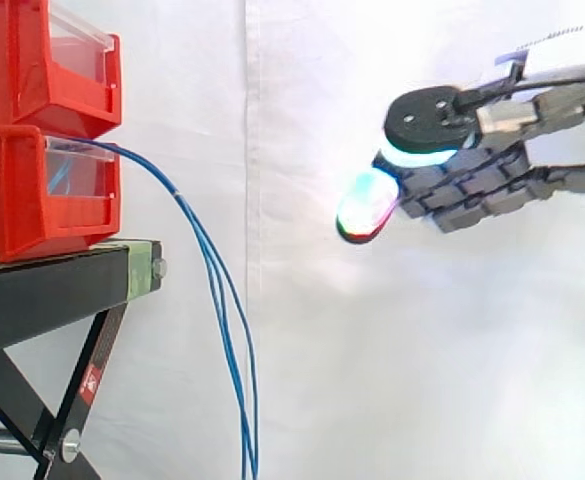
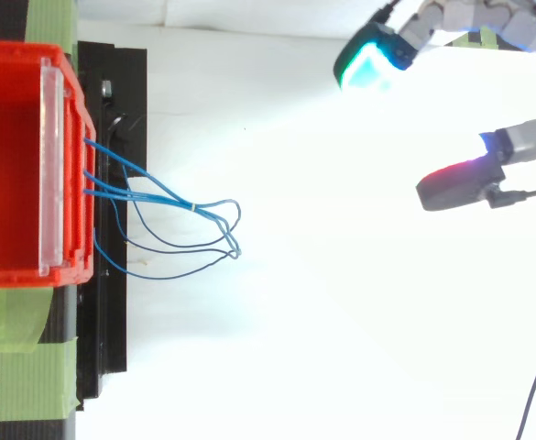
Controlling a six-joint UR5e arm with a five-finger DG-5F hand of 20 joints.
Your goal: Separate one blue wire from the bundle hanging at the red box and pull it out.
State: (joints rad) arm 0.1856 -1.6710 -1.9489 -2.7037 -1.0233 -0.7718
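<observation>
Wide clear gap btwn hand and blue wires, nothing in way, white curtain behind. Wires hang free in front of lower red bin, strands fanned apart from above. Obstacles on far side of wires: bin front, black stand edge near upper strands.

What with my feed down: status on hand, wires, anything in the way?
Hand open, holding nothing, well clear of wires. Blue wires hang bundled from lower red bin, untouched. Nothing between hand and wires.
</observation>
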